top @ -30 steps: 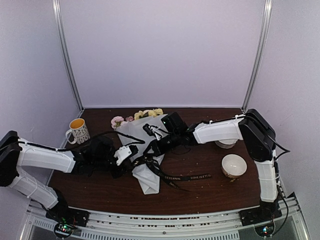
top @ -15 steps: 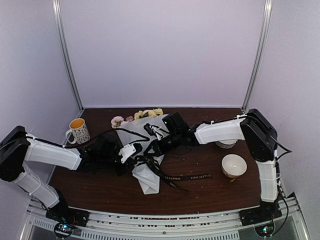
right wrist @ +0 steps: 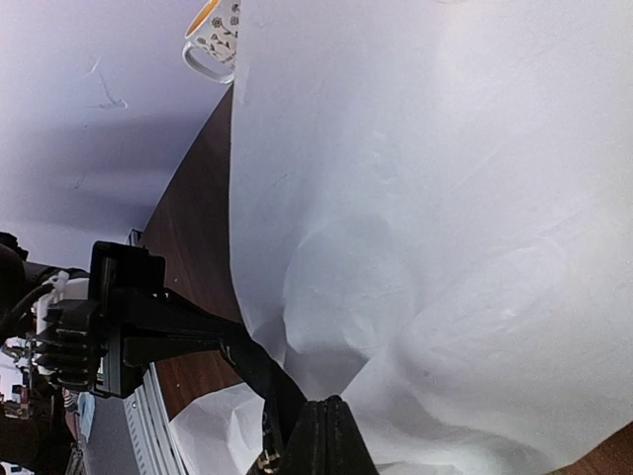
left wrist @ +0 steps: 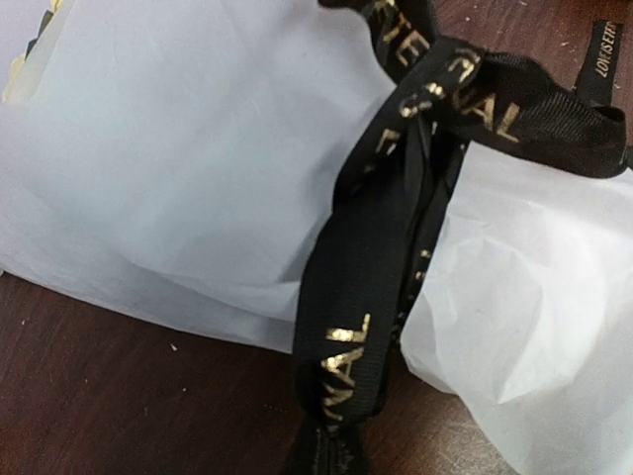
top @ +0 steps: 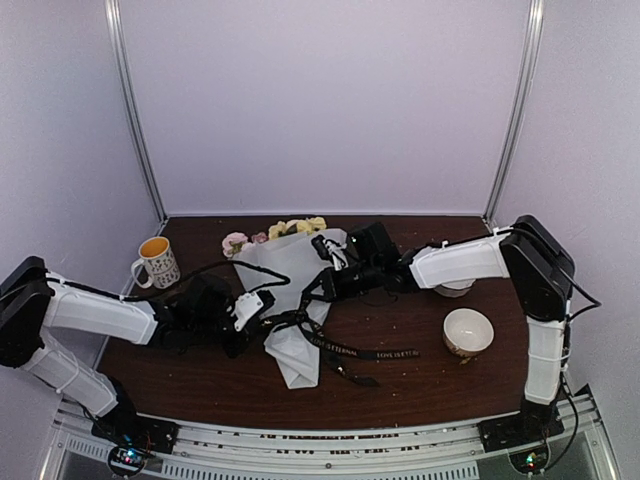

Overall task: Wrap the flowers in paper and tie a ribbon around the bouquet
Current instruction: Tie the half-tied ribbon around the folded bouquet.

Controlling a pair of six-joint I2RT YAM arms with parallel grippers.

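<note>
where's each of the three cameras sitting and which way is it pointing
Top external: above and behind the bases, facing down at the table; both arms show, left gripper and right gripper at the bouquet.
Left wrist: low beside the bouquet, facing the ribbon wrapped round the paper; hardly any of its fingers show.
Right wrist: over the paper, facing the left gripper and mug; its shut fingertips show.
Shared: ribbon and paper in all; mug in top and right wrist.
</note>
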